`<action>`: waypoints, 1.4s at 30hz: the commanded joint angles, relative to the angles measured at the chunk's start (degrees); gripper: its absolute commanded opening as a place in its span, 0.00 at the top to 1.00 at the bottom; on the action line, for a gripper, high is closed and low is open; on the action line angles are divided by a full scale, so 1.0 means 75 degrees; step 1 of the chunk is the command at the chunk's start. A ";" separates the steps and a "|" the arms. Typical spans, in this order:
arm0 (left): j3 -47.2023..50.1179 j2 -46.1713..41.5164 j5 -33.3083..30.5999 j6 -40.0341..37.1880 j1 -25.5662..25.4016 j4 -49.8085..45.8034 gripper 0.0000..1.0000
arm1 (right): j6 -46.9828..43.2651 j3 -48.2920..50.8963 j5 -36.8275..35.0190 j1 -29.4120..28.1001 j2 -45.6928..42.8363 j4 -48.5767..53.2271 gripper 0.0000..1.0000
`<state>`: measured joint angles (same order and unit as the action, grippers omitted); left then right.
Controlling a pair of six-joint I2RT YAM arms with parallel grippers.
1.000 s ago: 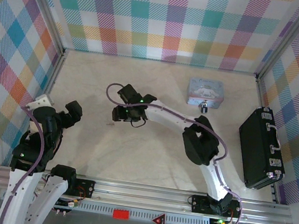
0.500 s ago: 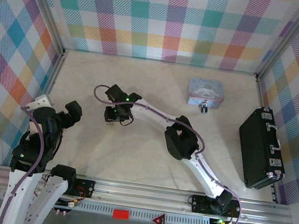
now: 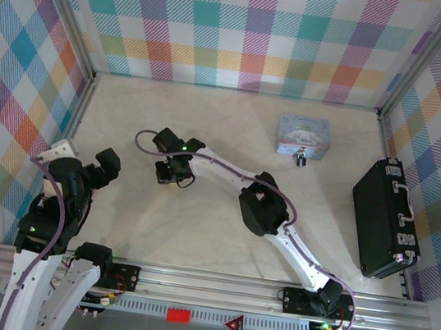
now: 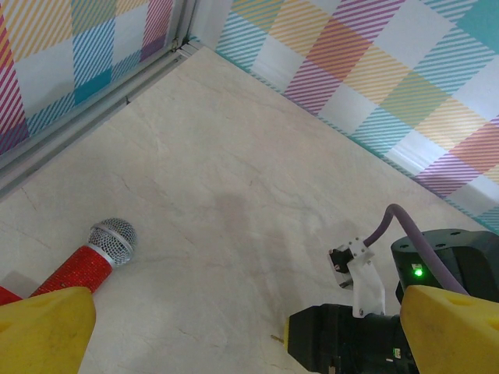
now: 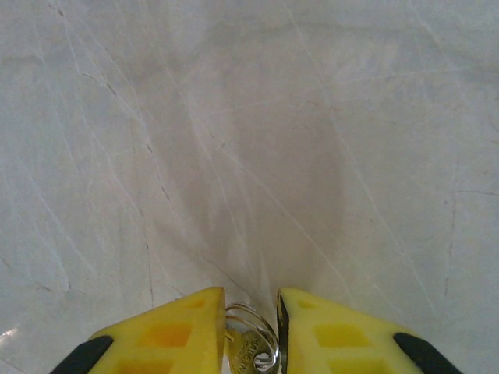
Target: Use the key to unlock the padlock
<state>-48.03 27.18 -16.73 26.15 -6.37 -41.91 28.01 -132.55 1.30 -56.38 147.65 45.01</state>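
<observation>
Nearest you, the left gripper [image 3: 108,162] hangs wide open, holding nothing. Mid-table, your right gripper [image 5: 251,302] is narrow, closing around the key [image 5: 251,349], so the pickup looks nearly in hand; carry, insertion and turn all lie ahead. The padlock [image 3: 301,158] sits far right, just in front of the blue tin [image 3: 304,134]. Bare table [image 3: 194,232] lies between, and the black case [image 3: 385,219] hugs the right wall.

The key [image 5: 251,347] is shiny brass-coloured metal, the tabletop [image 5: 257,132] smooth and marble-veined.
</observation>
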 commanded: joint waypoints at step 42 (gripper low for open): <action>0.0011 0.4437 0.5090 0.1809 -0.0981 0.1931 0.17 | -0.2148 0.9715 -0.1933 -0.0441 -0.7223 -0.7379 1.00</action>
<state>-46.00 59.16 16.05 37.67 -10.59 -30.06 16.95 -62.26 -13.04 -59.92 96.23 -2.50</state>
